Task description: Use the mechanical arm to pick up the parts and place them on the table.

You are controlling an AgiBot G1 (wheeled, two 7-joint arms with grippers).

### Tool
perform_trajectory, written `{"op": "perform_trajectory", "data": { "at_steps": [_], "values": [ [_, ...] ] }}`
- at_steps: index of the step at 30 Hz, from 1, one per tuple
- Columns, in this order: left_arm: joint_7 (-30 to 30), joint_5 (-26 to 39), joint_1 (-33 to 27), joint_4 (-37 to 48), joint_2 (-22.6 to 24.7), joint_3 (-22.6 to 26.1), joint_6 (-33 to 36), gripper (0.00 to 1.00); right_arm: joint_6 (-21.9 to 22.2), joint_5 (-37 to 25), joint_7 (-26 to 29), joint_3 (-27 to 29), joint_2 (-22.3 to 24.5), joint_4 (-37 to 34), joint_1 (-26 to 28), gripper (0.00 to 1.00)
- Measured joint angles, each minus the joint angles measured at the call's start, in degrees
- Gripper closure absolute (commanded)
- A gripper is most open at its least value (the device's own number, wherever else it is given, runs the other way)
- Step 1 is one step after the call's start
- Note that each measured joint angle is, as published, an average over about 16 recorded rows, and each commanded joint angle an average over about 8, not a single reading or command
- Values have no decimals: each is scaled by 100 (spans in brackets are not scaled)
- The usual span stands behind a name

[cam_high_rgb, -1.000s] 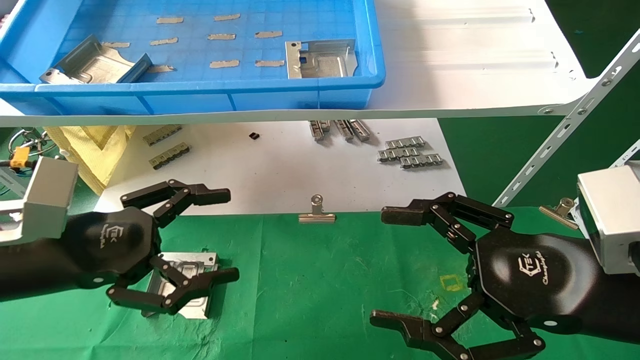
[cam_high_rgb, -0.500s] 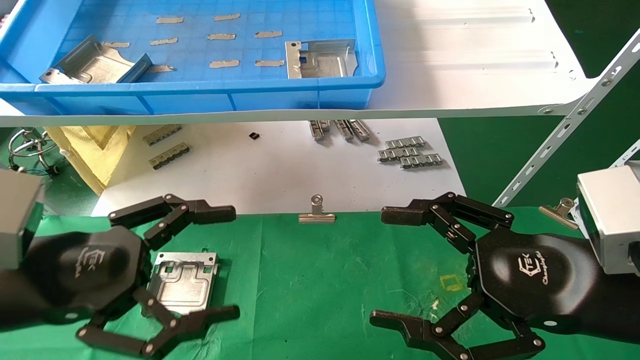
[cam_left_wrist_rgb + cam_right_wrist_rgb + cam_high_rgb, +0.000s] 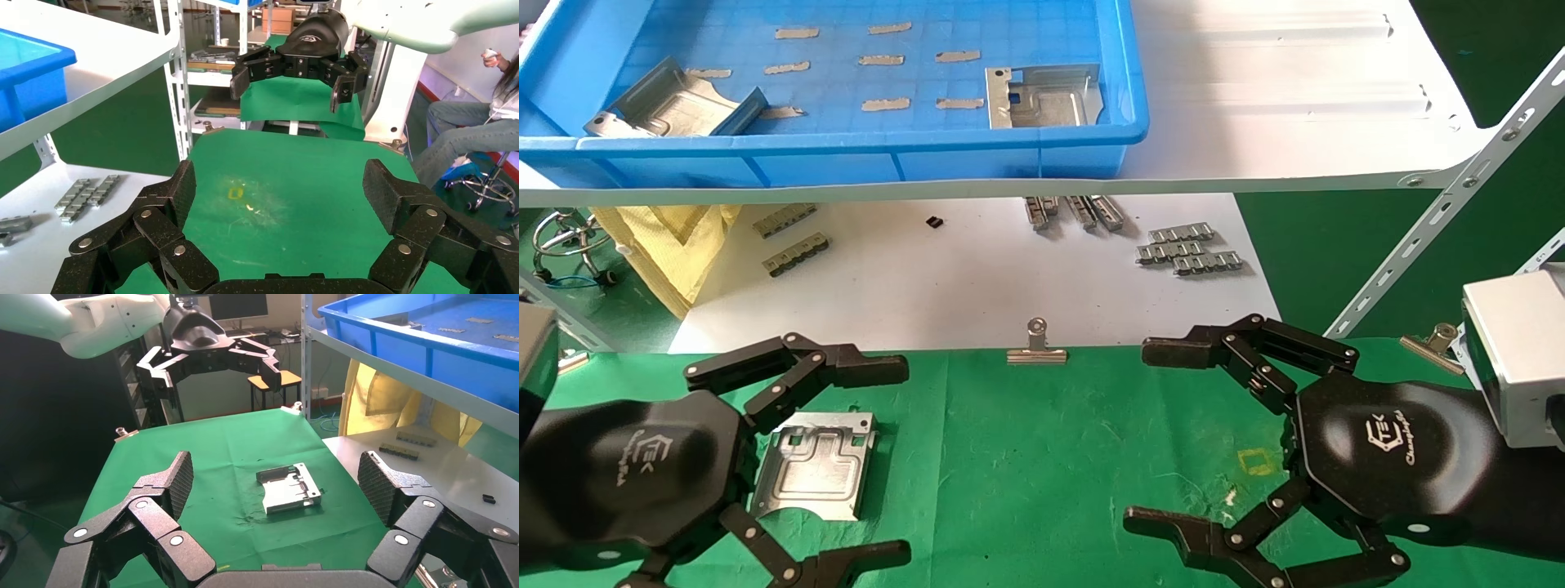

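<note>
Your left gripper has let go of one part and pulled back toward you over the last second: a moment ago its lower fingers lay across the plate, and now the plate lies flat and fully uncovered on the green bench, just ahead of the palm, with nothing touching it. The jaws are spread wide and empty, one set of fingers beyond the plate's far edge and the other off its near edge. That reads as one placement done. Your right gripper hovers over the bench on the other side, near the yellow square mark; its jaws are also wide apart and hold nothing, and it has not shifted. Two more parts sit in the blue bin on the white shelf: one lies flat near the bin's right front corner, the other rests tilted at the left. Judging from this, your next job is to reach up into the bin for another plate; the left one's tilt may make it harder to grip.
</note>
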Motion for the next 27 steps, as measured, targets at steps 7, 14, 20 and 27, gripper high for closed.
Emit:
{"op": "perform_trajectory", "data": {
  "at_steps": [7,14,20,27],
  "values": [
    [23,8,-30,59,12,32,3,0,0,0,0,0,0,0,0,0],
    [36,19,-52,98,21,55,8,0,0,0,0,0,0,0,0,0],
    [42,25,-64,118,25,67,11,0,0,0,0,0,0,0,0,0],
    [45,28,-70,129,27,72,13,0,0,0,0,0,0,0,0,0]
  ]
}}
